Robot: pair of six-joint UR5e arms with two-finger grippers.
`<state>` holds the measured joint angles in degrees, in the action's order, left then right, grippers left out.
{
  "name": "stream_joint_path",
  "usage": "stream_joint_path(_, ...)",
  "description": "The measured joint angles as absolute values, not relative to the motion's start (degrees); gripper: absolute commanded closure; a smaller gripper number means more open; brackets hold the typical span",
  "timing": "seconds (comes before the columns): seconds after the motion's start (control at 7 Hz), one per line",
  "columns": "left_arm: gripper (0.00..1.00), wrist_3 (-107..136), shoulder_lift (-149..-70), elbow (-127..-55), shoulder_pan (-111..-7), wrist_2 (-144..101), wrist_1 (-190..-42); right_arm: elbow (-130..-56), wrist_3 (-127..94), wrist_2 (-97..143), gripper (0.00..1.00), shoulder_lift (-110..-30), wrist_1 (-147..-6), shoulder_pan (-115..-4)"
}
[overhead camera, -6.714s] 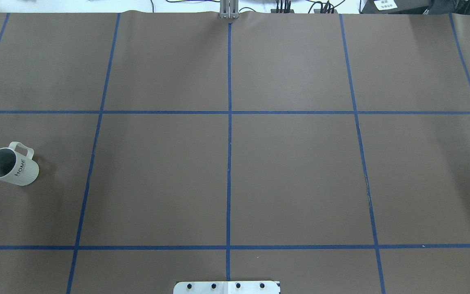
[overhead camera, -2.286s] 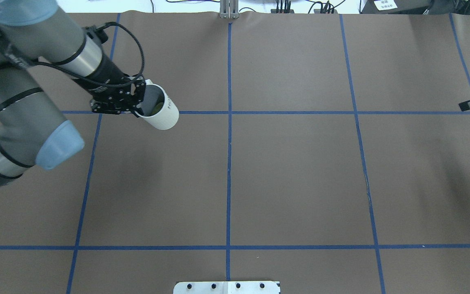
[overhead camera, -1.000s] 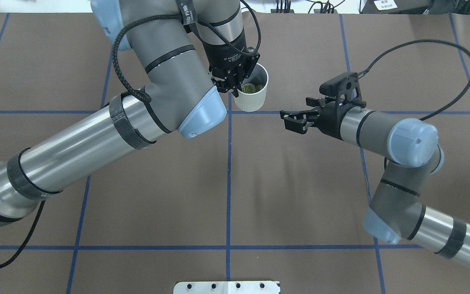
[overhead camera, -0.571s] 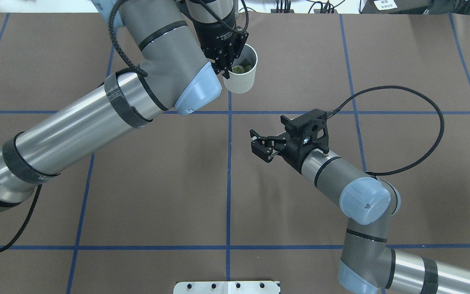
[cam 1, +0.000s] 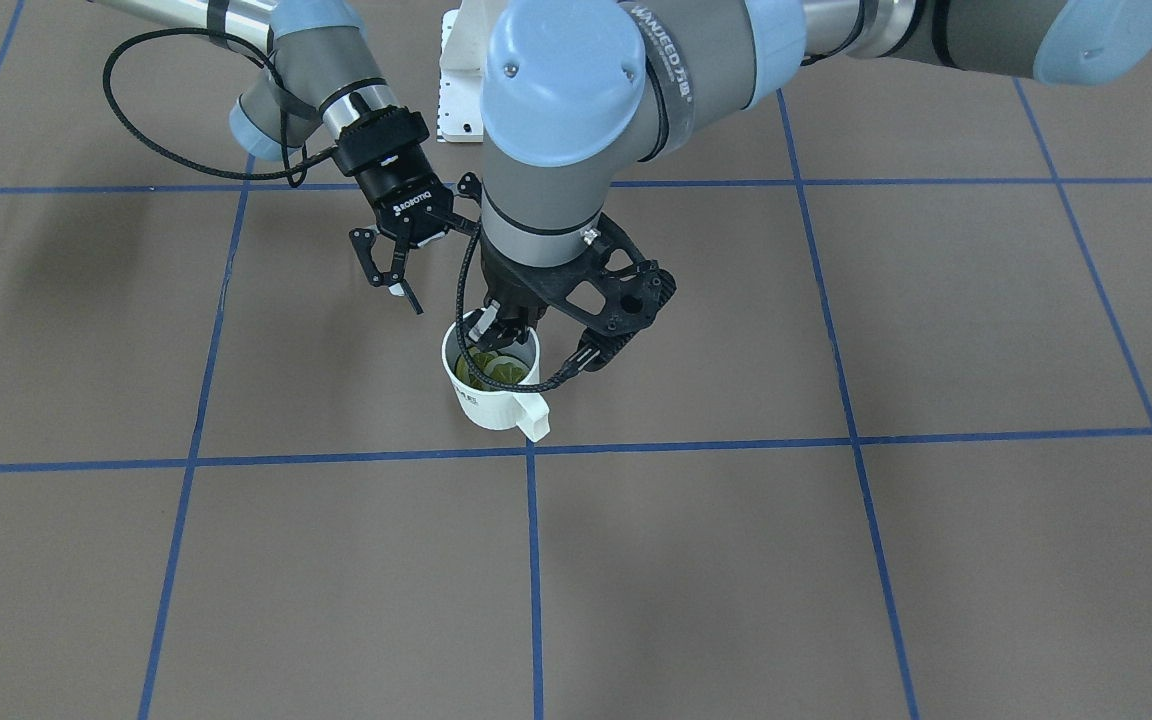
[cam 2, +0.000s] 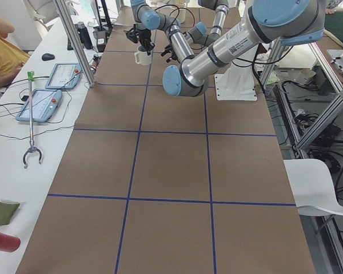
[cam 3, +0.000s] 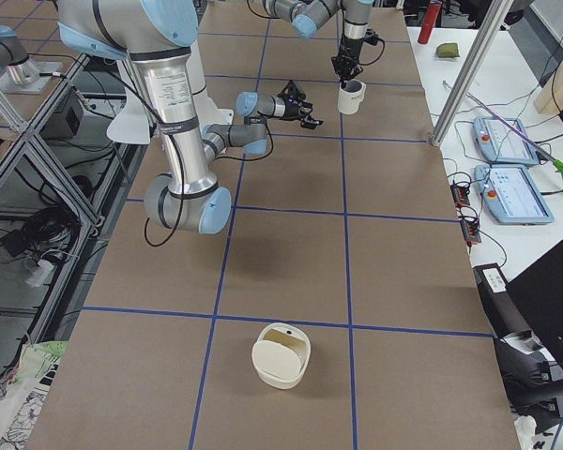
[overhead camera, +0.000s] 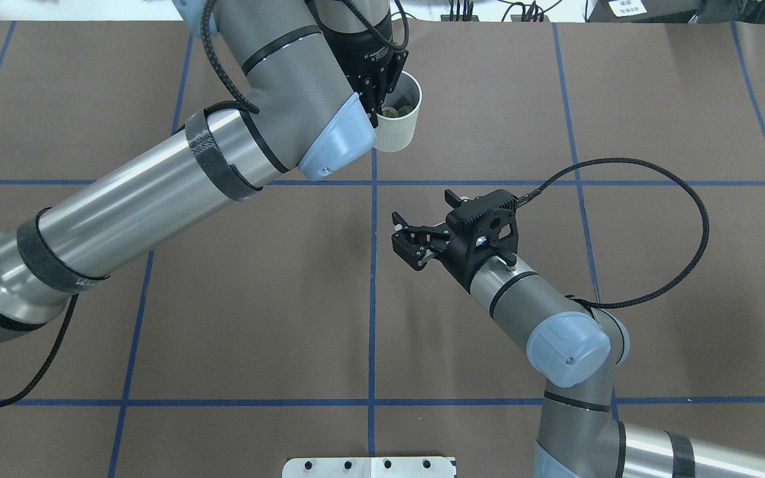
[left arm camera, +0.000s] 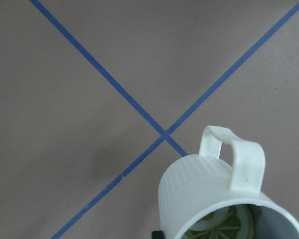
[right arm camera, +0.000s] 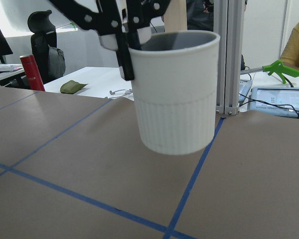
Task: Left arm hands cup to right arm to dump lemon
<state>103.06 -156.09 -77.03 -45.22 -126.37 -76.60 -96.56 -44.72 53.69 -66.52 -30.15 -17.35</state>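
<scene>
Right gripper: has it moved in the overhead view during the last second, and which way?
Yes. The right gripper came off the cross tape line toward the robot and closer to the centre tape line.

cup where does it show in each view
front-facing: cup just left of centre
overhead: cup top centre
exterior left: cup far, top
exterior right: cup far, top
left wrist: cup bottom right
right wrist: cup centre, large
landmark: blue tape crossing near it

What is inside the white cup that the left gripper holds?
Yellow-green lemon slices lie inside the cup. One finger of the left gripper reaches into its mouth and covers part of them, so their number and the cup's bottom are hidden.
</scene>
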Motion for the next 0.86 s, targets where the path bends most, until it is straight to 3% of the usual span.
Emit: stream_joint_path(0.86, 1.0, 104.3, -156.3, -78.2, -43.4, -128.4, -75.0, -93.2, -44.8, 47.8, 0.02, -63.5, -30.1, -17.3)
